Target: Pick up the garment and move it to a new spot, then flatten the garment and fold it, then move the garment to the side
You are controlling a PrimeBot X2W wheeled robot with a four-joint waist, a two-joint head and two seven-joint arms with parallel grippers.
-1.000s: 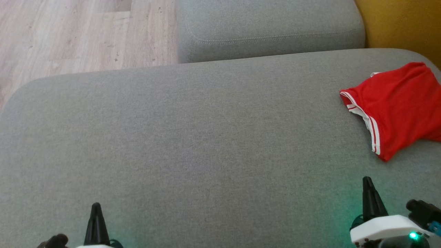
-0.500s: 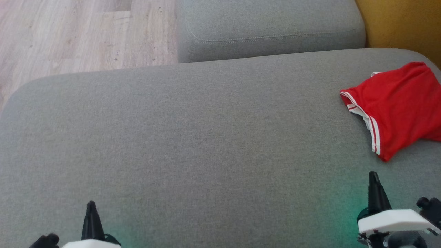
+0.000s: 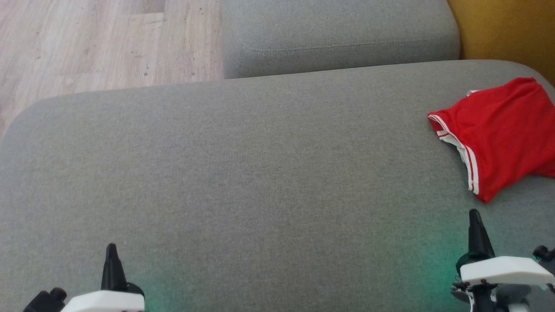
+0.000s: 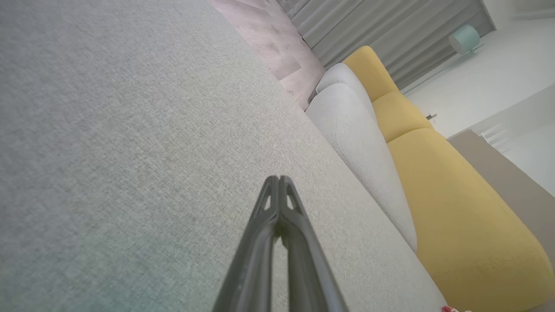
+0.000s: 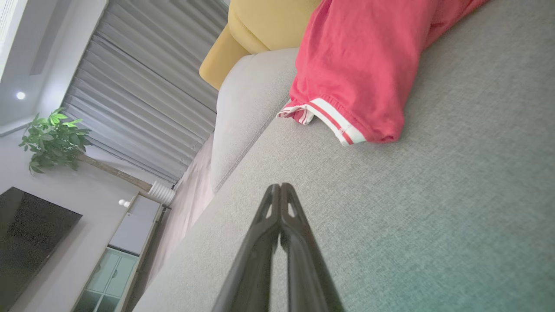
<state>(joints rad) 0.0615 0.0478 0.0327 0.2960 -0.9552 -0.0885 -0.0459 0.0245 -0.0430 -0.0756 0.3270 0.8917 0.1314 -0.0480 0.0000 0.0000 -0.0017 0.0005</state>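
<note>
Garment [image 3: 498, 130], one, on one grey seat [image 3: 260, 173]; left pincer [image 3: 111, 248] and right pincer [image 3: 475, 214], two, closed, empty.

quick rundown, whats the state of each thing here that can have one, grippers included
red garment: rumpled, lying free at the right end of the grey cushion, not flattened
left gripper: shut, empty, over bare cushion
right gripper: shut, empty, just short of the garment's striped hem
curtains: drawn closed
tv screen: dark
</note>
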